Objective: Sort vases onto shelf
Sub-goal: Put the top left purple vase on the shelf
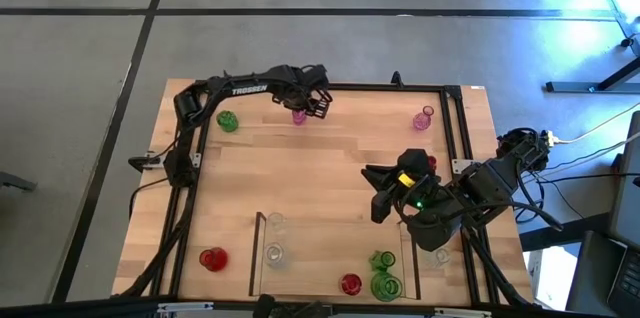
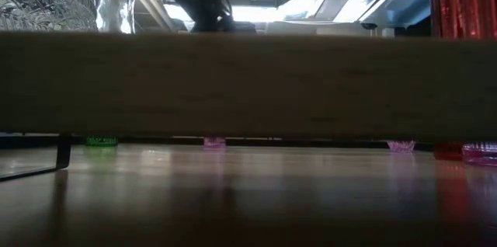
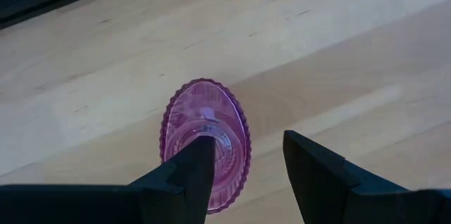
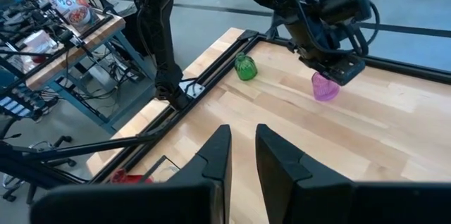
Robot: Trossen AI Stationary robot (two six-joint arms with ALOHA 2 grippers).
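A pink vase (image 1: pixel 299 115) stands upright on the table near its far edge. My left gripper (image 1: pixel 314 105) hangs open just above it, pointing steeply down; in the left wrist view one finger (image 3: pixel 190 171) covers part of the vase's mouth (image 3: pixel 204 136) and the other stands beside it. My right gripper (image 1: pixel 378 193) is held high over the table's right middle, slightly open (image 4: pixel 243 153) with nothing in it. The shelf (image 1: pixel 258 258) lies at the near edge with clear vases (image 1: pixel 275 238), a red one (image 1: pixel 350 284) and green ones (image 1: pixel 384 273). My left gripper comes from above with one finger over the pink vase's mouth (image 3: pixel 211 122); whether that finger touches the rim I cannot tell. The vase stands upright on its base on the table.
A green vase (image 1: pixel 228 120) stands at the far left, another pink vase (image 1: pixel 423 118) at the far right, a red vase (image 1: pixel 431 163) beside my right arm, and a red vase (image 1: pixel 212 258) left of the shelf. A black frame (image 1: pixel 455 128) runs round the tabletop.
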